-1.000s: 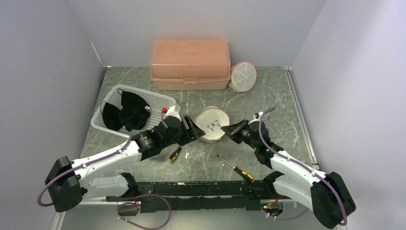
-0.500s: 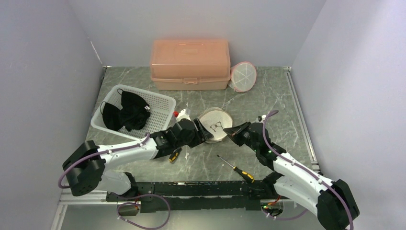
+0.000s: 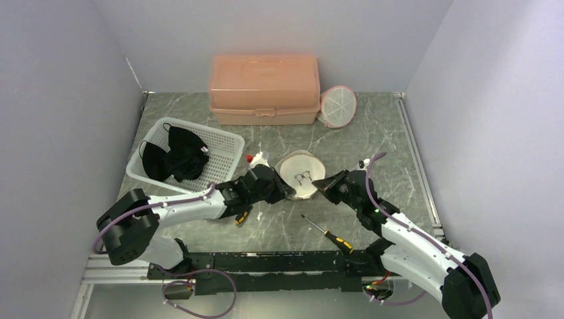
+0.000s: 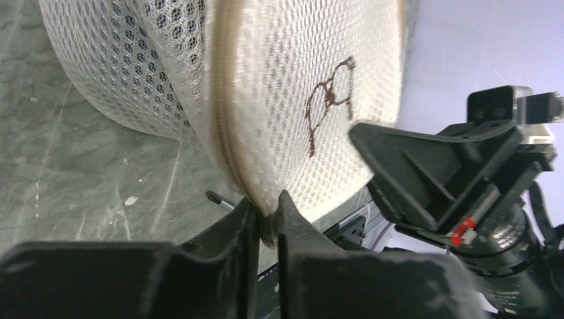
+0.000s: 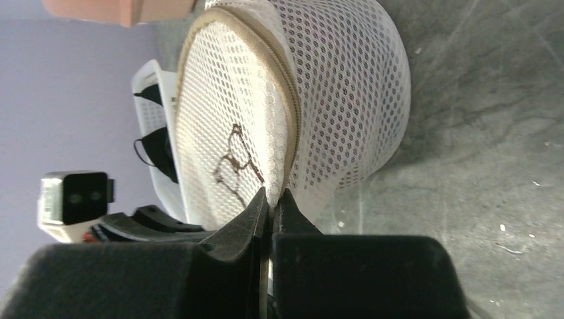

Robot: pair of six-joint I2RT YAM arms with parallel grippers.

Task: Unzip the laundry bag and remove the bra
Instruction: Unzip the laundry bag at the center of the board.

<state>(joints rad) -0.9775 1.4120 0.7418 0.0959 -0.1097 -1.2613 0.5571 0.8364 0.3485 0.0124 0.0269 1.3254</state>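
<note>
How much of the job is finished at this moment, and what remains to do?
Done: only the grasp. In hand: the left gripper and the right gripper each pinch the laundry bag at its zipper, from opposite sides. Left: the zipper looks closed where visible, so unzipping and pulling out the bra, unseen here, remain.

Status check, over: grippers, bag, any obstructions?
Left gripper pinching laundry bag rim. Right gripper pinching opposite rim. Zipper looks closed, bra not visible. Screwdriver nearby, not blocking.
</note>
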